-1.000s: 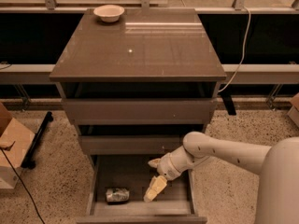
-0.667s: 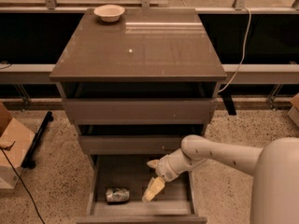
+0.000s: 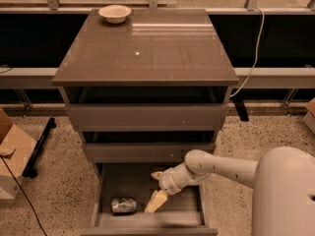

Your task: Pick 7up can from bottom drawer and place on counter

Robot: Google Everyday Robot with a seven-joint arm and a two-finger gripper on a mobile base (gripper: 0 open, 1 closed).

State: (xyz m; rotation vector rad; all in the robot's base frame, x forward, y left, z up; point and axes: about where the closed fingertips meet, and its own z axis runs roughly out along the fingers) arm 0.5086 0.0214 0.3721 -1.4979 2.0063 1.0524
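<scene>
The 7up can (image 3: 123, 205) lies on its side in the open bottom drawer (image 3: 192, 215), near its left front. My gripper (image 3: 156, 190) hangs inside the drawer, just right of the can and a little above the drawer floor, not touching the can. Its fingers (image 3: 156, 201) are spread, one pointing down toward the front, one up toward the back, with nothing between them. The counter (image 3: 147, 48) is the glossy grey-brown top of the cabinet, above the three drawers.
A pale round bowl (image 3: 114, 13) stands at the counter's back left corner. The two upper drawers (image 3: 147, 117) stick out slightly above the gripper. A cardboard box (image 3: 12, 151) and a black bar (image 3: 39, 144) lie on the floor at left. A cable (image 3: 253, 53) hangs at right.
The gripper has shifted slightly left and down inside the drawer, closer to the can. The can has not moved.
</scene>
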